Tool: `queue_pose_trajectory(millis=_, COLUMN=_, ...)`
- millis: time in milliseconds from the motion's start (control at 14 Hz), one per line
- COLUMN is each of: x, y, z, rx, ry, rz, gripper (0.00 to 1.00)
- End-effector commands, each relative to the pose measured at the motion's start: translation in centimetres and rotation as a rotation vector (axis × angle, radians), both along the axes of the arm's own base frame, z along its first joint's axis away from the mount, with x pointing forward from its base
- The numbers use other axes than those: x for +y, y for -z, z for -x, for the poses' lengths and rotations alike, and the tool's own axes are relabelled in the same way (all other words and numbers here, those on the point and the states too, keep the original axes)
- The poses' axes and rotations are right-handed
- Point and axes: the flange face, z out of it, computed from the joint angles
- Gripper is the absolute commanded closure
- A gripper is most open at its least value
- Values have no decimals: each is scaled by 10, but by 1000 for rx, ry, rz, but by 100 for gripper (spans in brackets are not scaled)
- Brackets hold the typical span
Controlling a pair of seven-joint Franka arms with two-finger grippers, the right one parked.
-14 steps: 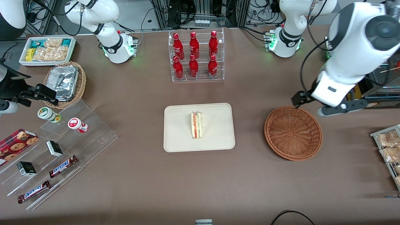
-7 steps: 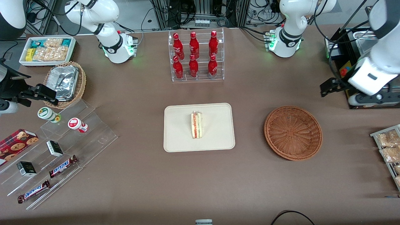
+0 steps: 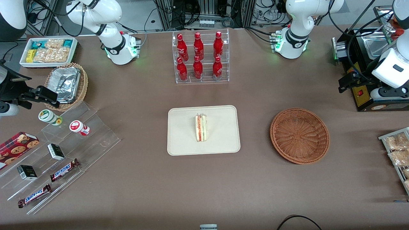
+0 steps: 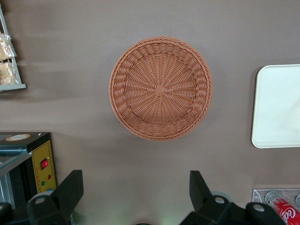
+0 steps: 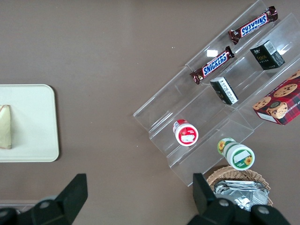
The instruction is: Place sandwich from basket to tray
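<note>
On the tray (image 3: 220, 145) we see the sandwich (image 3: 201, 128) lying near its middle; the basket (image 3: 299, 135) holds nothing; our gripper (image 4: 136, 194), fingers spread apart, hangs high above the table.

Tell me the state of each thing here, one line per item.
Sandwich: lying on the tray.
Tray: holds the sandwich.
Basket: empty, upright.
Gripper: open, empty, raised above the table, farther from the front camera than the basket.
Bottles: upright in rack.
</note>
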Motion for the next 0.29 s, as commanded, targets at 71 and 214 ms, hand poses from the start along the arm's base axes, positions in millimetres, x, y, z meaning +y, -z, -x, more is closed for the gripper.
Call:
queue_pose_trajectory(millis=71, x=7, y=-17, z=7, rx=-9, ry=5, rz=7, gripper=0)
queue_pose_trajectory(millis=214, x=8, y=-16, z=6, rx=6, ry=3, rz=10, gripper=0)
